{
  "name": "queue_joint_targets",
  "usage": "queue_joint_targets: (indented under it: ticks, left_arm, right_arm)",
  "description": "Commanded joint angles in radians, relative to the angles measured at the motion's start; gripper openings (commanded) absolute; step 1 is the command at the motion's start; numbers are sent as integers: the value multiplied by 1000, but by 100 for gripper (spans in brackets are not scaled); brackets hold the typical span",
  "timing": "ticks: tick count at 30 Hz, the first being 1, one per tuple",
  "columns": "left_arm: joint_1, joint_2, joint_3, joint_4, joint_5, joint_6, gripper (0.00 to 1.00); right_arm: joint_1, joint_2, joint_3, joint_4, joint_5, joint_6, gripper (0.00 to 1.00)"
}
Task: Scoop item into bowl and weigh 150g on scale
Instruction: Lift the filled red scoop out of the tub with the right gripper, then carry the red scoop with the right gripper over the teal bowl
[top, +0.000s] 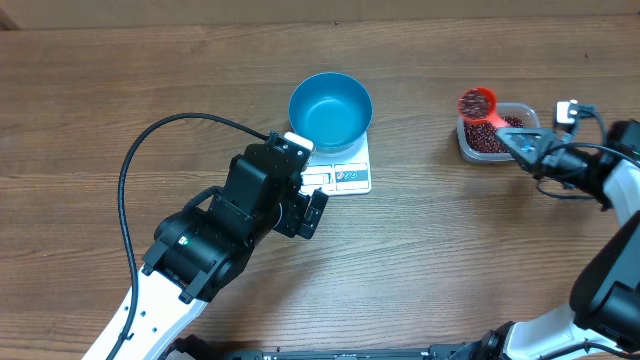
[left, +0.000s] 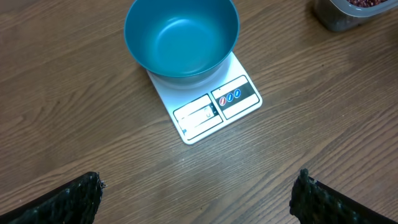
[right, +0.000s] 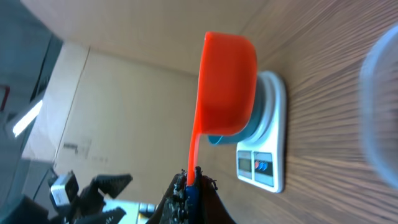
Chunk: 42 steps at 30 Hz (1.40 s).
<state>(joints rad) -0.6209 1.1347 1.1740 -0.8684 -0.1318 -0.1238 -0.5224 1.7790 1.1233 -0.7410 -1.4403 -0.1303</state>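
The blue bowl (top: 330, 108) (left: 181, 37) stands empty on the white scale (top: 350, 177) (left: 217, 106). My left gripper (top: 308, 205) (left: 199, 199) hovers open just in front of the scale, with bare table between its fingers (left: 62, 202). Off to the right, my right gripper (top: 520, 142) (right: 194, 186) is shut on the handle of an orange scoop (top: 477, 103) (right: 227, 84). The scoop is loaded with red-brown beans and held above the clear tub (top: 495, 135) of beans. In the right wrist view the scoop hides most of the bowl (right: 214, 138); the scale (right: 264, 149) shows behind it.
The clear plastic tub (left: 348, 12) of beans sits right of the scale, with open wood between them. A black cable (top: 150, 140) loops over the table from the left arm. The tub wall (right: 382, 106) appears blurred at the right wrist view's edge.
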Motion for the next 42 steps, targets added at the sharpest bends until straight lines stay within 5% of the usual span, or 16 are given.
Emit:
queue_joint_targets:
  ticks: [1, 10, 26, 42]
  left_arm:
    - [5, 4, 7, 2, -9, 16, 100]
    - [5, 4, 7, 2, -9, 16, 100]
    - [5, 4, 7, 2, -9, 16, 100]
    - [5, 4, 7, 2, -9, 16, 100]
  right_arm:
    - [84, 7, -7, 11, -42, -1, 4]
    - [301, 7, -6, 86, -31, 20, 4]
    - [553, 7, -6, 662, 170, 566, 4]
    - [634, 7, -7, 688, 457, 463, 4]
